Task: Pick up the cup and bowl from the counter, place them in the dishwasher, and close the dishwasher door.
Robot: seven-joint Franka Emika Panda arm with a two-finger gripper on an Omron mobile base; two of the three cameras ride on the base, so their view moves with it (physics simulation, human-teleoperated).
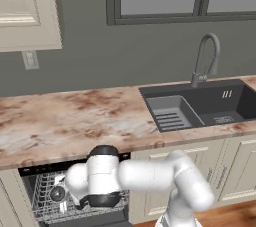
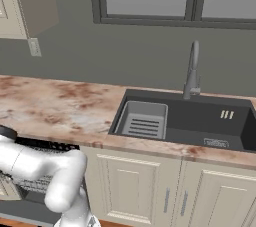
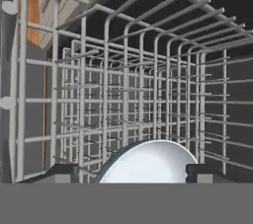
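Marbled counter spans mid-frame in both base views; under it, lower left of the left base view, the dishwasher stands open w/ its wire rack partly hidden by the white arm. In the hand view, the pale bowl sits bottom centre inside the rack, lower part cut off. Gripper is spread wide, fingertips either side of the bowl; can't tell if they touch it.
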